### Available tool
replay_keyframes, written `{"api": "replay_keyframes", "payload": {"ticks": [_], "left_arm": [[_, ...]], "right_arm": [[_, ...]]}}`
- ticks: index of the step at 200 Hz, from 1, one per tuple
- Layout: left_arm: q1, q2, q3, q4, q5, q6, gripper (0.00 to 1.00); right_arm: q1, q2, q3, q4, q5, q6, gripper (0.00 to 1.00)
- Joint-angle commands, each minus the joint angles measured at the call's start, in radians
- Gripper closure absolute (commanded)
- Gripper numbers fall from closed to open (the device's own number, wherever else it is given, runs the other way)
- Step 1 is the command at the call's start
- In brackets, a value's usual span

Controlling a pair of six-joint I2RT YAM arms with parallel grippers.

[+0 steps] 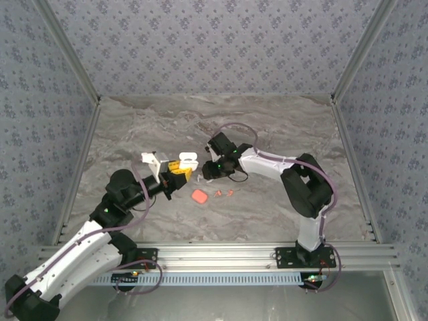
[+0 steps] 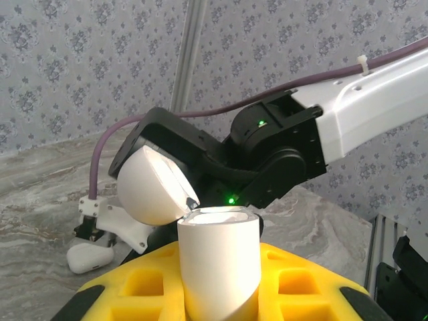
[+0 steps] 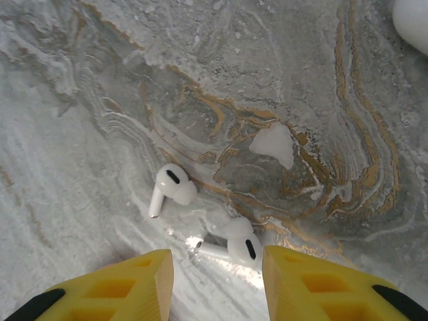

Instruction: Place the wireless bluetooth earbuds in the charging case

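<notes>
1. My left claw (image 2: 217,287) is clamped on the white charging case (image 2: 217,257). The case stands upright between my yellow fingers (image 2: 114,294), with its rounded lid (image 2: 152,187) swung open to the left.
2. My right claw (image 3: 217,284) hangs over the marbled tabletop (image 3: 100,80), parted and holding nothing.
3. One white earbud (image 3: 172,187) lies on the tabletop ahead of that gap. It is glossy, with a rounded head, a short stem and a small dark oval.
4. A second white earbud (image 3: 237,244) lies just at my right claw's tips.
5. From above, two salmon-red earbuds (image 1: 219,194) lie just beside a salmon-red case (image 1: 199,196), on its right.
</notes>
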Motion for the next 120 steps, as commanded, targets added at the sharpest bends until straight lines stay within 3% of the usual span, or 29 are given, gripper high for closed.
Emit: {"api": "replay_keyframes", "payload": {"ticks": [1, 120], "left_arm": [[-0.005, -0.013, 0.005, 0.001, -0.013, 0.02, 0.98], [-0.005, -0.003, 0.007, 0.007, -0.002, 0.02, 0.98]], "right_arm": [[0.011, 0.032, 0.044, -0.057, 0.057, 0.026, 0.58], [0.038, 0.108, 0.089, -0.099, 0.084, 0.018, 0.6]]}}
